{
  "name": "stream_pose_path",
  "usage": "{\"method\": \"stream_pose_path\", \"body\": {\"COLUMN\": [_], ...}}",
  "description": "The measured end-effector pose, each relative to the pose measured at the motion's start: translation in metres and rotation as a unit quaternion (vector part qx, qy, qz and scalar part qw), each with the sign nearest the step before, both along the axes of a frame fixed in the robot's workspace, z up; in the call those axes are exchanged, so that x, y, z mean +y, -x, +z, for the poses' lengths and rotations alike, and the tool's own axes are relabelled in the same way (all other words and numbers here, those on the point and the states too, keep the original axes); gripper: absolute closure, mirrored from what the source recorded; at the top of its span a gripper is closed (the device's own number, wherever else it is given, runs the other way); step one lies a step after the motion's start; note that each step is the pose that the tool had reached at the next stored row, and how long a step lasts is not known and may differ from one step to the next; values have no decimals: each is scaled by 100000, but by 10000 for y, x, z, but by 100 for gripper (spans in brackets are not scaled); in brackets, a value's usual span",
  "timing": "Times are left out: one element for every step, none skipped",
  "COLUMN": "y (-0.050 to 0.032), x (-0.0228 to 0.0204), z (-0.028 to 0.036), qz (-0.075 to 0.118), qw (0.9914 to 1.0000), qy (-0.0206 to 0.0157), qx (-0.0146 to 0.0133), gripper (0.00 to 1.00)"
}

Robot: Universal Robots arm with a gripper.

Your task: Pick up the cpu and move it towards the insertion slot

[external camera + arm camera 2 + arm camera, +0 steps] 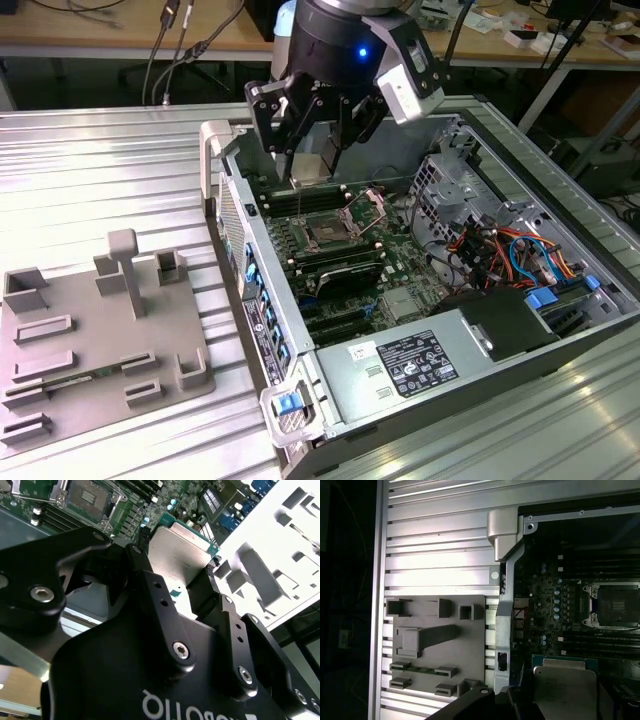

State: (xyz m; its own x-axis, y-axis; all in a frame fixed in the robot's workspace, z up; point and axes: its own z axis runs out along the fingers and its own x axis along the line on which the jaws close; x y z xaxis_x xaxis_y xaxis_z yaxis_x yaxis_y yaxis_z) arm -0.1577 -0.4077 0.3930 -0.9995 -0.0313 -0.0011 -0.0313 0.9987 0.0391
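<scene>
The gripper (313,150) hangs over the open computer case (300,345), and its black fingers (150,587) are pinched on two sides of the cpu (182,555). The cpu is up in the air, clear of the green board (390,275). In the exterior view the cpu (311,169) sits above the insertion slot (327,230), with open room between them. The slot has a dark middle and a shiny frame (592,607), and its plate (368,208) stands tipped up on the exterior view's right side. Long black memory slots (335,270) run close beside the slot. Outside the case wall, on the ribbed metal table (100,170), lies a grey holder tray (100,335), well apart from the gripper.
</scene>
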Motion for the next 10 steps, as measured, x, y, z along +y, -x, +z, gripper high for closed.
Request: {"method": "stream_pose_path", "body": {"y": [-13, -31, -46, -68, -82, -121, -156, -184, -207, -234], "x": [4, 14, 20, 27, 32, 44, 57, 68, 80, 96], "z": [-1, -2, -3, -5, -6, -9, -11, -13, -15, -17], "qz": [-2, 0, -3, -2, -1, -1, 1, 4, 0, 1], "qw": [100000, 100000, 100000, 100000, 100000, 100000, 100000, 100000, 100000, 100000], "qy": [1, 1, 1, 2, 0, 0, -1, 1, -5, -1], "qx": [0, -2, -2, -1, -3, -3, -4, 0, -6, -3], "gripper": [45, 45, 45, 45, 45, 45, 45, 45, 45, 45]}}
